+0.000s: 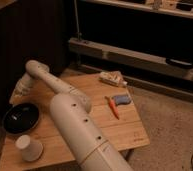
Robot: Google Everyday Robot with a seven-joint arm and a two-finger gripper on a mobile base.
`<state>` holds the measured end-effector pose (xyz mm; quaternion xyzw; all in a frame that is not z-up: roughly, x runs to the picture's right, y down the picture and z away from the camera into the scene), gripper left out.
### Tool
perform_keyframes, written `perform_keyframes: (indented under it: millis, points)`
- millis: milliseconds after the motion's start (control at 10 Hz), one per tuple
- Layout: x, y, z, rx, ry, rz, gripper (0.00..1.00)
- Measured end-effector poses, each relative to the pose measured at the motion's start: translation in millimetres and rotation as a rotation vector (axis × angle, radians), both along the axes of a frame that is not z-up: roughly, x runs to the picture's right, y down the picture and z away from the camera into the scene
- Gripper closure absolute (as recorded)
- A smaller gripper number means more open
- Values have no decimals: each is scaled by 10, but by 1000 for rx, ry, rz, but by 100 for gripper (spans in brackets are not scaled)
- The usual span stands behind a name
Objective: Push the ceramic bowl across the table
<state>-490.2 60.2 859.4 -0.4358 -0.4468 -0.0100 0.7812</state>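
The ceramic bowl (21, 118) is shallow, round and glossy black. It sits near the left edge of the light wooden table (132, 131). My white arm rises from the bottom of the view, bends at a joint above the table's far left corner and drops down toward the bowl. The gripper (15, 98) hangs at the bowl's far rim, just above the table's left edge. Whether it touches the bowl cannot be told.
A small white paper cup (29, 148) stands just in front of the bowl. An orange stick-like item (112, 107), a blue item (122, 99) and a pale packet (112, 77) lie on the right half. A dark shelf unit (140, 55) stands behind the table.
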Motion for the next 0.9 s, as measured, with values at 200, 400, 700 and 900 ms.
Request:
perform_keyframes:
  millis: [200, 400, 700, 900]
  points:
    - [-7, 10, 63, -6, 13, -4, 100]
    - [23, 9, 137, -13, 28, -5, 100]
    - [-12, 68, 216, -24, 39, -20, 100]
    - [-33, 80, 246, -27, 42, -26, 100]
